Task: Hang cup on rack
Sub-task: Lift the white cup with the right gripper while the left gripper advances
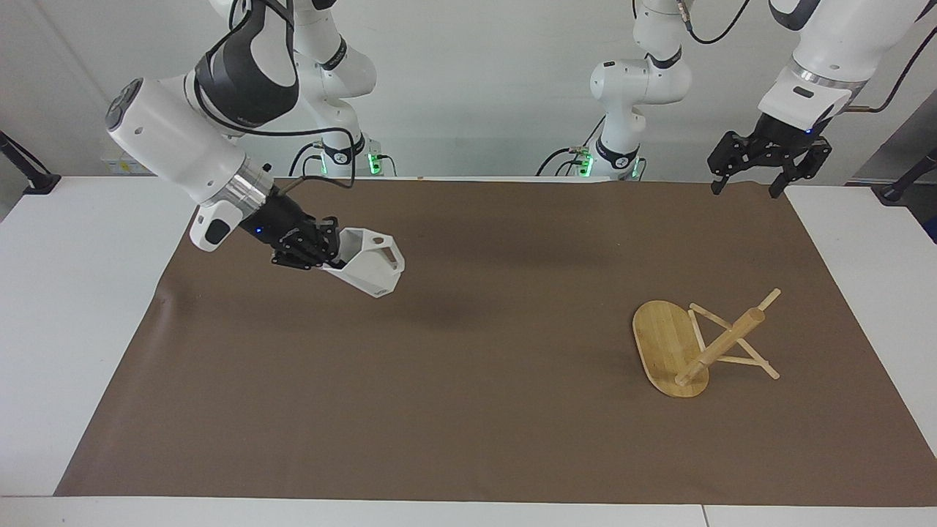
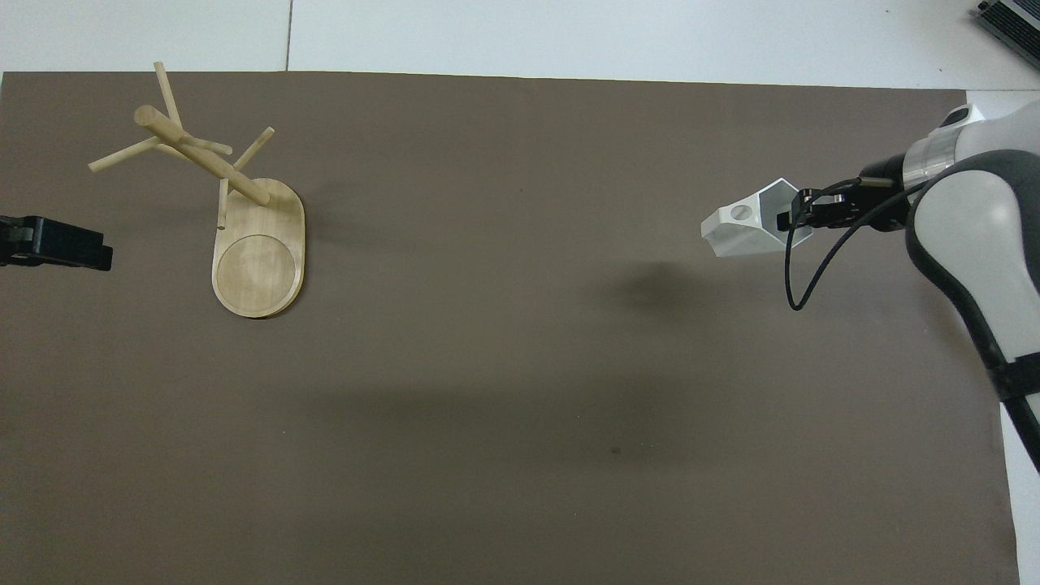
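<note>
- Now, facing view: my right gripper (image 1: 322, 252) pinches the white faceted cup (image 1: 368, 262) by its rim, tilted in the air over the brown mat (image 1: 468, 439), handle hole leading so a peg can enter it; my left gripper (image 1: 765, 157) waits spread near the mat's corner
- Overhead view: the cup (image 2: 747, 229) is well apart from the bamboo mug rack (image 2: 244, 236), which stands at the left arm's end of the table

i see open brown mat (image 1: 498, 410) between the cup (image 1: 370, 265), held up in my right gripper (image 1: 316, 247), and the rack (image 1: 695, 342). the rack alone stands in the way, its pegs sticking out on several sides. my left gripper (image 1: 754, 176) hangs over the mat's corner, well apart.
</note>
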Controlling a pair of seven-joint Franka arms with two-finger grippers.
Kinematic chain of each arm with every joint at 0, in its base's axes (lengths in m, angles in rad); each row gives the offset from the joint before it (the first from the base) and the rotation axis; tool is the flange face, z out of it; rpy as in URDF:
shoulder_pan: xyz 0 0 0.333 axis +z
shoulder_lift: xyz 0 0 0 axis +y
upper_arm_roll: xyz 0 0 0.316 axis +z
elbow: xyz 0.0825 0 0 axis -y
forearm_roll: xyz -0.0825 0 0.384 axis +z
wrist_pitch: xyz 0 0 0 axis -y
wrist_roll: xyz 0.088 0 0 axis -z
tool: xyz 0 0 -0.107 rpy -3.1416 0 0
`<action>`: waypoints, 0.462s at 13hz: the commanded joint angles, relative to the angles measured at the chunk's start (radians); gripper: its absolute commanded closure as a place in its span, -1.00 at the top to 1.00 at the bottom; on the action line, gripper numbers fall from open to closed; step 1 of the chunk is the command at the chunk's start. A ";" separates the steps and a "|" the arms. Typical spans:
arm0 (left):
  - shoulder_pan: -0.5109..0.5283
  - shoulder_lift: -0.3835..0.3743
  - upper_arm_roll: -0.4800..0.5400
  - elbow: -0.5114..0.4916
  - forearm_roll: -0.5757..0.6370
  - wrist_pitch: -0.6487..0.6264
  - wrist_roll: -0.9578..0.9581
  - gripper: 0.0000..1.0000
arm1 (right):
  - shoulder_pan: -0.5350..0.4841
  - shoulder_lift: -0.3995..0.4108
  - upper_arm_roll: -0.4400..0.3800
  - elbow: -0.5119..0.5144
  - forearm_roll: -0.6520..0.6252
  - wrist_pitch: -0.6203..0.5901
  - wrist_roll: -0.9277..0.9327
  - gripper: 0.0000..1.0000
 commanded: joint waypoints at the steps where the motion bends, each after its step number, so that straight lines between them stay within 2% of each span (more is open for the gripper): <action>1: 0.002 -0.079 0.003 -0.151 -0.085 0.134 0.107 1.00 | -0.010 -0.005 0.064 0.008 0.138 0.005 0.008 -1.00; 3: -0.010 -0.091 -0.003 -0.201 -0.129 0.208 0.156 1.00 | -0.007 -0.006 0.118 0.006 0.157 0.007 0.007 -1.00; 6: -0.038 -0.116 -0.003 -0.292 -0.178 0.343 0.349 1.00 | -0.006 -0.005 0.215 0.008 0.167 0.026 0.020 -1.00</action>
